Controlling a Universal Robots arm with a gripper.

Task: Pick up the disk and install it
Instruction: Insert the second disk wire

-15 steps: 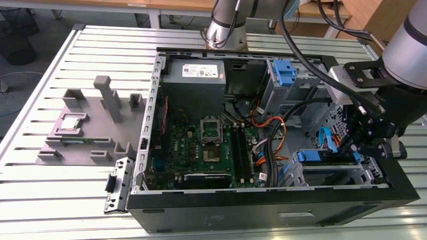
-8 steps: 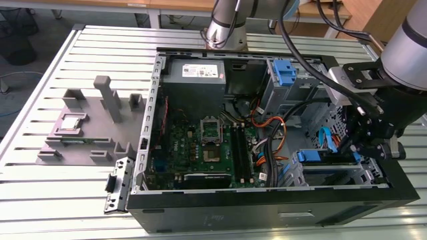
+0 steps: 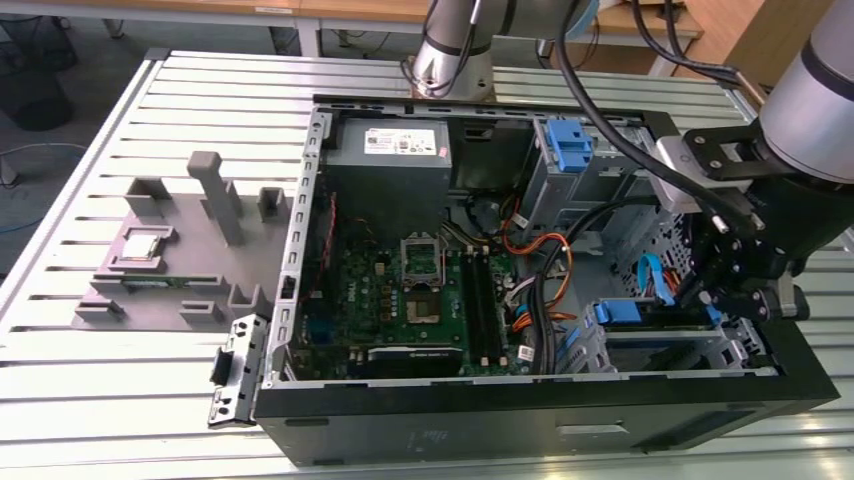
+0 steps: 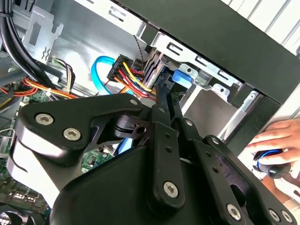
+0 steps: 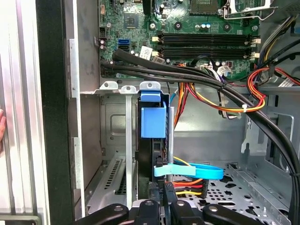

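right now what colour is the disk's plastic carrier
Blue, showing best in the first wrist view, on the disk standing in its bay.

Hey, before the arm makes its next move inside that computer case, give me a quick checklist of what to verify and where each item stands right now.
1. End effector lined up with the disk in the first wrist view: ok.
2. Disk standing edge-on in the drive bay: ok.
3. Disk fully seated: cannot tell.
4. Light blue cable clear of the disk: not ok, it crosses right beside the disk's edge.
5. Person's hand away from the case: not ok, it rests just outside the case wall.
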